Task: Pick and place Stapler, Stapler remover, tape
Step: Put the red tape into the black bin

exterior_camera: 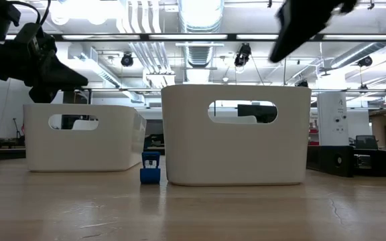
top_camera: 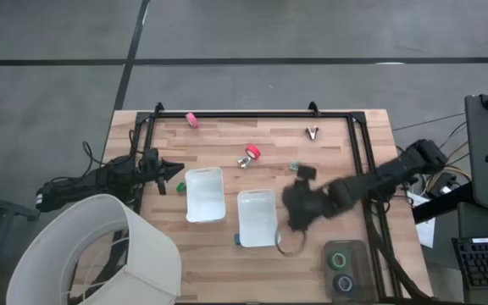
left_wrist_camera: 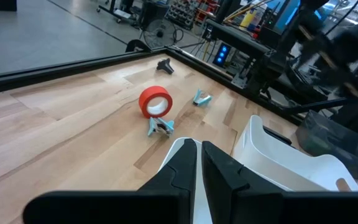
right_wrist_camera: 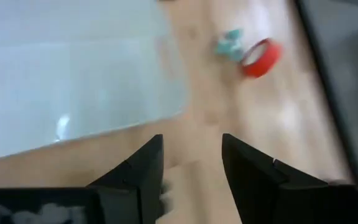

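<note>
The red tape roll [top_camera: 252, 152] stands on its edge on the table beyond the two white trays [top_camera: 204, 193] [top_camera: 257, 217]; it also shows in the wrist views [left_wrist_camera: 156, 101] [right_wrist_camera: 261, 58]. Green and blue tape rolls [top_camera: 341, 271] lie in a dark tray at the near right. A small dark claw-shaped thing, which I take for the stapler remover [top_camera: 313, 133], lies at the far right. The stapler lies just right of the right tray. My right gripper [top_camera: 297, 212] [right_wrist_camera: 191, 149] hovers open, blurred, above the table beside the right tray. My left gripper [top_camera: 172, 167] [left_wrist_camera: 197, 146] waits shut at the table's left.
Small teal clips [left_wrist_camera: 160, 126] [left_wrist_camera: 201, 98] lie near the red tape. A pink item [top_camera: 191, 119] lies at the far edge, a green one [top_camera: 180, 186] left of the trays, and a blue one [exterior_camera: 150, 169] at the right tray's near corner. A black frame [top_camera: 252, 113] borders the table.
</note>
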